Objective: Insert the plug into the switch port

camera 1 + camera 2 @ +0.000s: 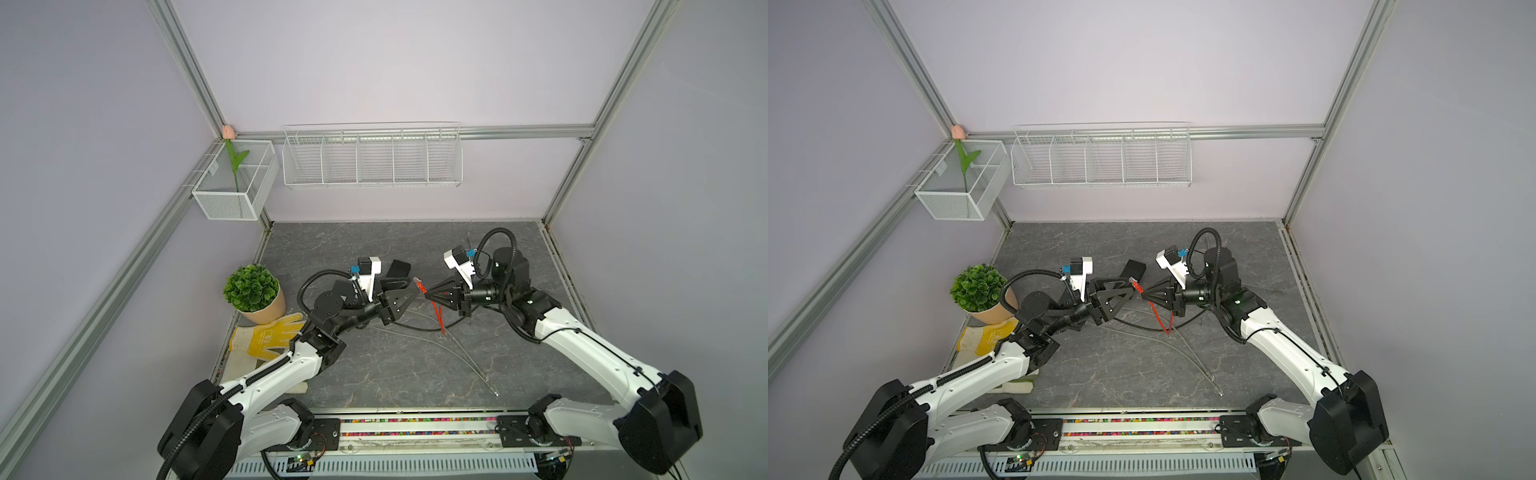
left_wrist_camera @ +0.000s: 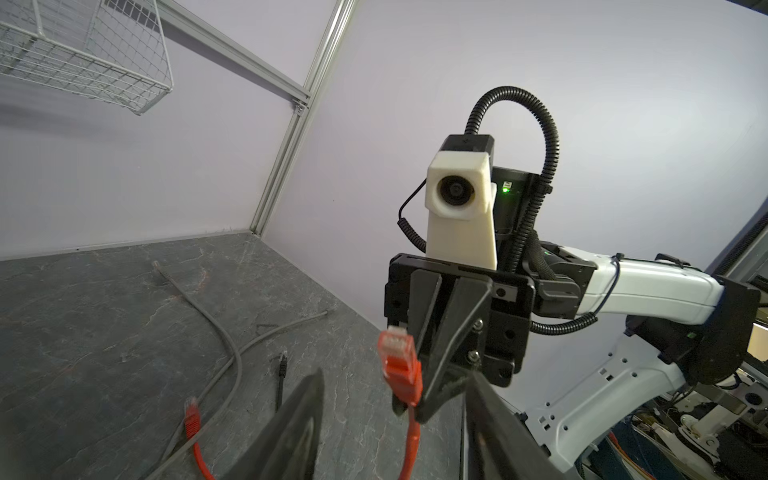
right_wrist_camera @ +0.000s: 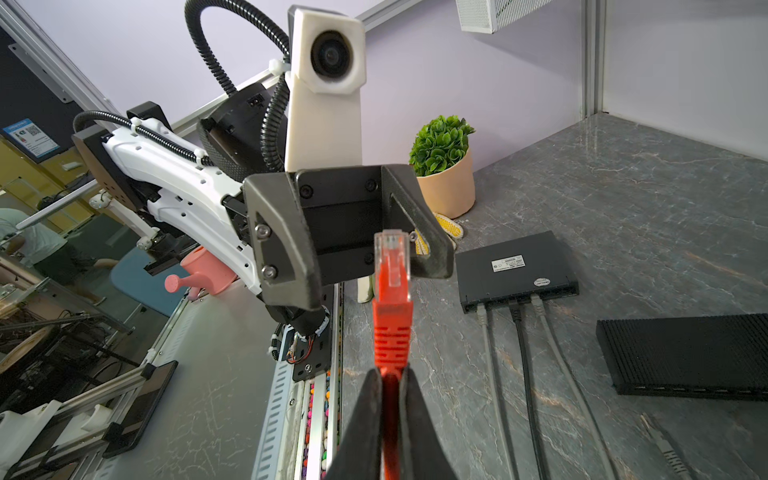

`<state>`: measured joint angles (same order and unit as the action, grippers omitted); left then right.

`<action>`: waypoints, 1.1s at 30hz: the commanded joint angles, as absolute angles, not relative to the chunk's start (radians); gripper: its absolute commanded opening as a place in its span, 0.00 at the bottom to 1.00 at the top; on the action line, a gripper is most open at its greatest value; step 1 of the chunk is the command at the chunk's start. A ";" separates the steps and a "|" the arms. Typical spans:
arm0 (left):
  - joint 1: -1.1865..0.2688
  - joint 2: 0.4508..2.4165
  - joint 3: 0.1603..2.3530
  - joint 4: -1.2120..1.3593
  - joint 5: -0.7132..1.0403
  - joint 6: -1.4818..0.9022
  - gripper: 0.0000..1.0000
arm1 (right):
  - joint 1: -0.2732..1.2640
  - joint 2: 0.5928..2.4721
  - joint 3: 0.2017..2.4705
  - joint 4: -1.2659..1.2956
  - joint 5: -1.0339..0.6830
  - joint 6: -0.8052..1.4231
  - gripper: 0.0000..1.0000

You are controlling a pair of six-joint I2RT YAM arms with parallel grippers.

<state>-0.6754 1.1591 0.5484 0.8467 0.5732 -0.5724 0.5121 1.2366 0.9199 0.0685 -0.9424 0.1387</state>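
In both top views, a green artificial plant in a peach pot point(image 1: 253, 293) stood at the left edge of the grey marbled counter point(image 1: 386, 374). A yellow-and-white work glove point(image 1: 266, 337) lay just below it in the frame, partly under the left arm.

Near the middle of the frame the left gripper point(image 3: 368, 276) pointed right. The right wrist view showed its black jaws standing apart and holding nothing. Just past their tips, raised off the counter, was the orange-red network plug with a clear tip point(image 1: 418, 284).

Immediately right of it, the right gripper point(image 1: 428, 296) pointed left. Its jaws were closed on the orange-red cable point(image 1: 438, 316) just behind the plug's ribbed boot. The plug stuck out toward the left gripper, and the cable hung below in a loop. The cable's other plug point(image 2: 192, 417) lay on the counter at the lower left of the left wrist view.

In the right wrist view the held plug stood at centre frame, its tip overlapping the gap between the left jaws. Whether it touched them could not be told. To its right, a flat black network switch point(image 3: 515, 270) lay on the counter with three plugged-in cables point(image 3: 528, 374), two grey and one black, in its front ports. The held plug was well apart from the switch and in no port. At the far right lay a ribbed black box point(image 3: 685, 357).
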 commanded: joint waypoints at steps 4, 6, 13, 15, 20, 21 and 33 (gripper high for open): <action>-0.683 1.195 0.599 0.937 0.626 -0.615 0.50 | 0.520 1.252 0.922 0.098 -0.991 0.137 0.11; -0.683 1.202 0.603 0.946 0.628 -0.619 0.46 | 0.522 1.253 0.924 0.097 -0.995 0.138 0.11; -0.684 1.214 0.614 0.943 0.644 -0.623 0.25 | 0.526 1.252 0.922 0.095 -0.998 0.139 0.11; -0.684 1.214 0.615 0.941 0.646 -0.623 0.19 | 0.526 1.246 0.925 0.096 -0.994 0.141 0.11; -0.685 1.215 0.618 0.928 0.652 -0.617 0.09 | 0.526 1.240 0.930 0.086 -0.986 0.138 0.14; -0.686 1.213 0.617 0.925 0.651 -0.615 0.08 | 0.526 1.237 0.930 0.083 -0.989 0.134 0.21; -0.686 1.189 0.621 0.880 0.653 -0.600 0.05 | 0.545 1.132 0.997 -0.302 -0.823 -0.175 0.41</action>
